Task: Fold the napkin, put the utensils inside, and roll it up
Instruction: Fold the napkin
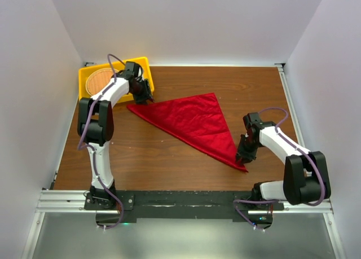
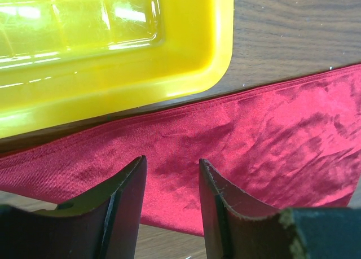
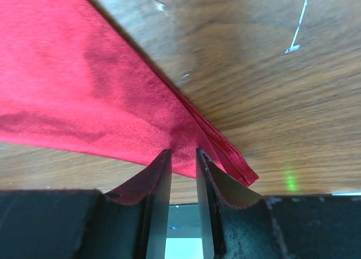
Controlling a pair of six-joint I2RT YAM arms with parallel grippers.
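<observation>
Seemingly, napkin (image 1: pixel 192 121) corner between right tool (image 3: pixel 183 153).

A brown wooden table (image 1: pixel 186 174) carries a red napkin (image 1: pixel 192 121), folded into a triangle at centre frame, and a yellow tray (image 1: pixel 83 81) at upper left, just beside the napkin's left tip.

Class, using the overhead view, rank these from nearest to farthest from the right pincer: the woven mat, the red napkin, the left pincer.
1. Red napkin: its near corner lies right at the right pincer.
2. Left pincer: across the table, at the napkin's far-left corner.
3. Woven mat: inside the yellow tray, at the table's far-left corner.
</observation>
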